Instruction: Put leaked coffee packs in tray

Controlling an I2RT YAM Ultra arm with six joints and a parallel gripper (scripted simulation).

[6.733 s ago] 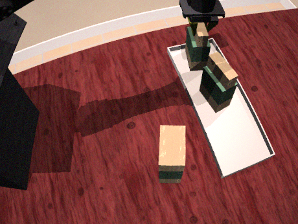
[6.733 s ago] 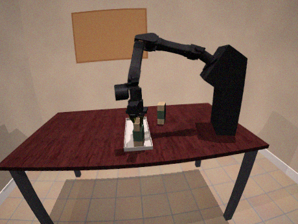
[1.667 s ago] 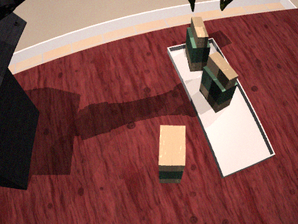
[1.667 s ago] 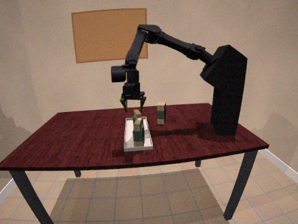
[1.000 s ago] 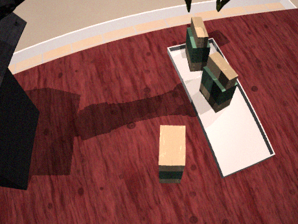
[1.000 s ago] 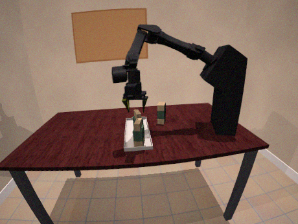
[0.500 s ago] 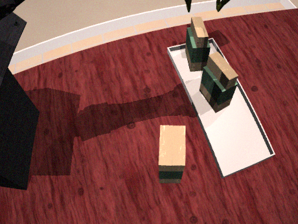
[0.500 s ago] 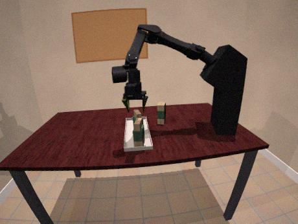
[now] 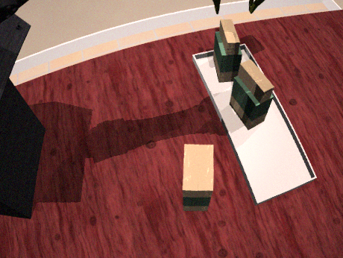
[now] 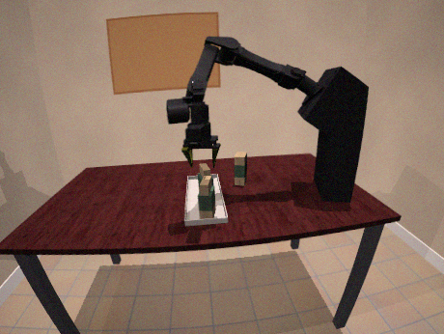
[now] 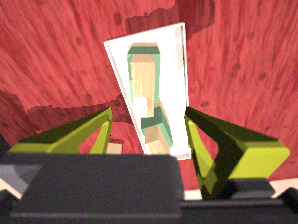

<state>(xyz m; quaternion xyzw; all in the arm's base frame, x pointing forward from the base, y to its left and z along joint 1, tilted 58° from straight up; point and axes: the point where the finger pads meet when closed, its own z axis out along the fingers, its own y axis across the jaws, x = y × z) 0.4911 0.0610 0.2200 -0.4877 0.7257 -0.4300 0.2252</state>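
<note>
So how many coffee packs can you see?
3. Two stand in the tray: one at its far end, one near the middle. The third stands on the table beside it.

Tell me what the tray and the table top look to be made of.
The shallow white rectangular tray looks like smooth matte plastic or enamelled metal: uniform white, thin grey rim. The dark red table top looks like stained wood: grain streaks and knots show.
</note>
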